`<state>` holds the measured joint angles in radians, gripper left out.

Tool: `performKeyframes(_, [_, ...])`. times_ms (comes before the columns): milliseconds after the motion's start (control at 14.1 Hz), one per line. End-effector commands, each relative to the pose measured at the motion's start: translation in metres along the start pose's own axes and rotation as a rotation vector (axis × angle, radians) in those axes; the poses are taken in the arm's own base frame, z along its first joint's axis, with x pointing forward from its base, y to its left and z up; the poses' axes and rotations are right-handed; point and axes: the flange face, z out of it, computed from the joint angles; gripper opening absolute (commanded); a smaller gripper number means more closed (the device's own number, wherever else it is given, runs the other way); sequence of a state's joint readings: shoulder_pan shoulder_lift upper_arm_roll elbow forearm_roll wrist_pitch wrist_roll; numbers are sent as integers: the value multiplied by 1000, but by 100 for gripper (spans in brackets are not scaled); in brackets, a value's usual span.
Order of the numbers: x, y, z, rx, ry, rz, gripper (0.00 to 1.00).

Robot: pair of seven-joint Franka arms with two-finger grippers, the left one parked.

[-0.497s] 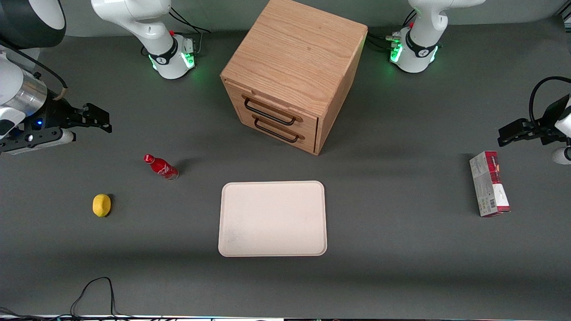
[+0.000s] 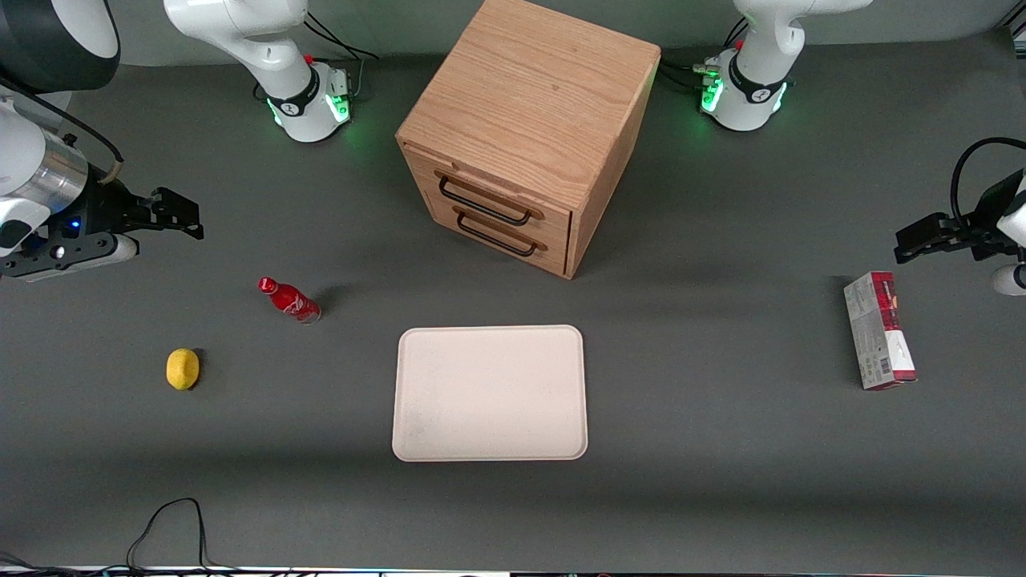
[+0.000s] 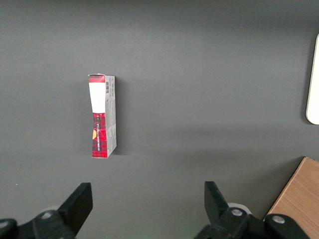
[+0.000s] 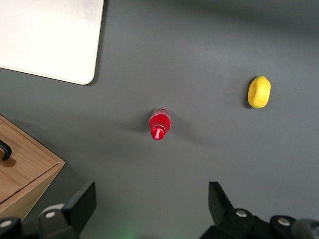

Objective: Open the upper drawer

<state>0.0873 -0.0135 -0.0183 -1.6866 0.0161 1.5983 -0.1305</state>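
The claw (image 2: 172, 212) has stayed put, fingers wide; only the front view shows the seemingly closed upper drawer (image 2: 489, 195).

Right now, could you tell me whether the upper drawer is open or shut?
Shut: the upper drawer sits flush with the lower drawer, and the open gripper is well clear of it.

Upper drawer (image 2: 481, 195) — matt grained oak

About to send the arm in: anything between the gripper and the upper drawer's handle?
Nothing visible. The gripper, open, hangs at the working arm's end; the red bottle stands nearer the front camera than the line to the upper drawer.
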Motion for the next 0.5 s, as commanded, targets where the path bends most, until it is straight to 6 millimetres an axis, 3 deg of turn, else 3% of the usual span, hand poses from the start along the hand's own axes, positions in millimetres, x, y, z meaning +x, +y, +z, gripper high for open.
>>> performKeyframes(0, [3,1,-8,12,0,-19,100])
performKeyframes(284, [13,-6,-16,12,21,-27,100])
performKeyframes(426, [22,-32,-19,21,32,-70,100])
